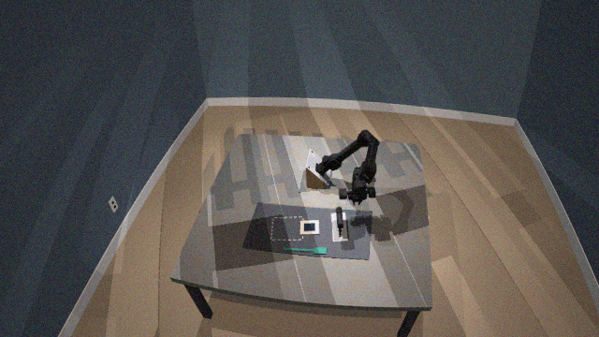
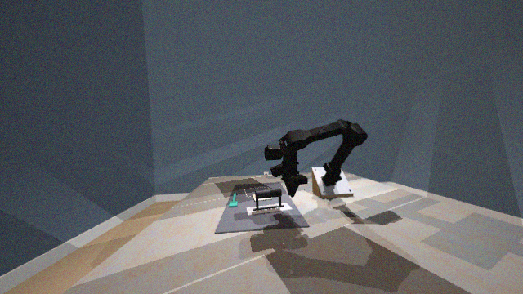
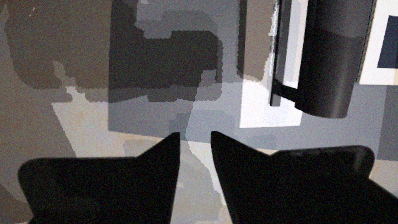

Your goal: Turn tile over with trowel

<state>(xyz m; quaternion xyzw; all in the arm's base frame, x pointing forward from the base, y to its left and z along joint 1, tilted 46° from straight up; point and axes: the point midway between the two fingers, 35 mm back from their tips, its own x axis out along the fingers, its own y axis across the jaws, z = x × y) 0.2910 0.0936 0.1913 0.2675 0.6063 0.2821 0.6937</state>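
Observation:
The tile (image 1: 309, 227) (image 3: 392, 45) lies flat on the mat with its dark square mark up. In the top view it is at the right edge of the dashed outline (image 1: 271, 229), mostly outside it. The trowel (image 1: 339, 220) (image 2: 268, 193) (image 3: 330, 65) has a black bar handle raised on posts over a white blade. It rests on the mat to the right of the tile. My gripper (image 1: 357, 202) (image 2: 292, 195) (image 3: 195, 138) is open by a small gap and empty. It hangs above the mat's arm-side edge, beside the trowel's handle end and not touching it.
A green flat-ended tool (image 1: 321, 250) (image 2: 233, 203) lies along the far long edge of the dark mat (image 1: 356, 248) (image 2: 233, 222), away from the arm base. The arm stands on a tilted white-topped wedge (image 1: 318, 180) (image 2: 346, 191). Strong shadows cross the table.

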